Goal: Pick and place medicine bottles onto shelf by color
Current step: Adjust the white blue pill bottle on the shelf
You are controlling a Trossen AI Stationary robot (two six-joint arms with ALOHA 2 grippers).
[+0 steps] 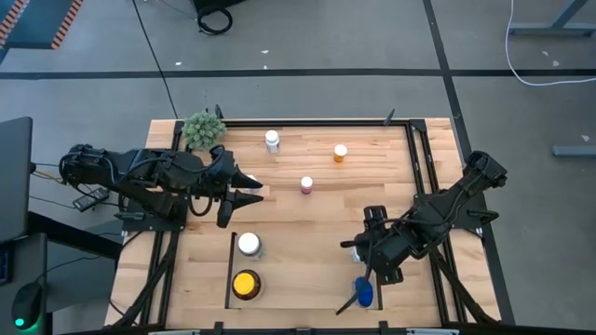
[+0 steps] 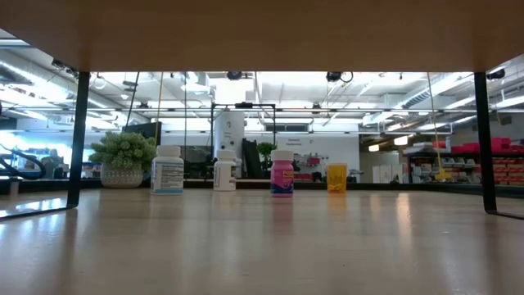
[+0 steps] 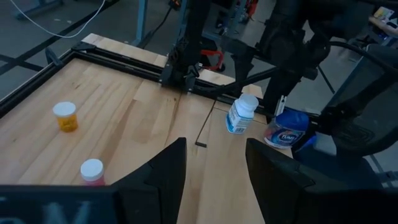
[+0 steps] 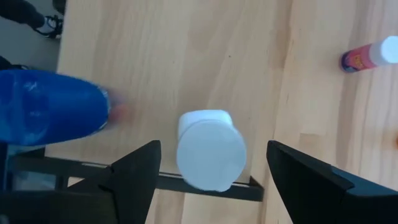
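Observation:
My right gripper (image 4: 214, 147) (image 1: 365, 249) points down, open, over a white-capped white bottle (image 4: 210, 154) standing upright. Its fingers flank the cap without touching it. A blue bottle (image 4: 53, 115) (image 1: 363, 291) stands just beside, nearer the front edge. In the shelf (image 1: 231, 270), a white-capped bottle (image 1: 249, 244) and a yellow-capped amber one (image 1: 246, 284) stand upright. Farther back stand a pink bottle (image 1: 306, 185), an orange one (image 1: 340, 154) and a white one (image 1: 272, 140). My left gripper (image 3: 216, 146) (image 1: 250, 195) hovers open and empty at the left.
A green fuzzy plant ball (image 1: 202, 128) sits at the far left corner. Another white bottle (image 1: 251, 180) shows partly under my left gripper. A thin black rail (image 4: 186, 180) runs across the planks right by the white bottle. Bare planks lie at the table's middle (image 1: 307, 242).

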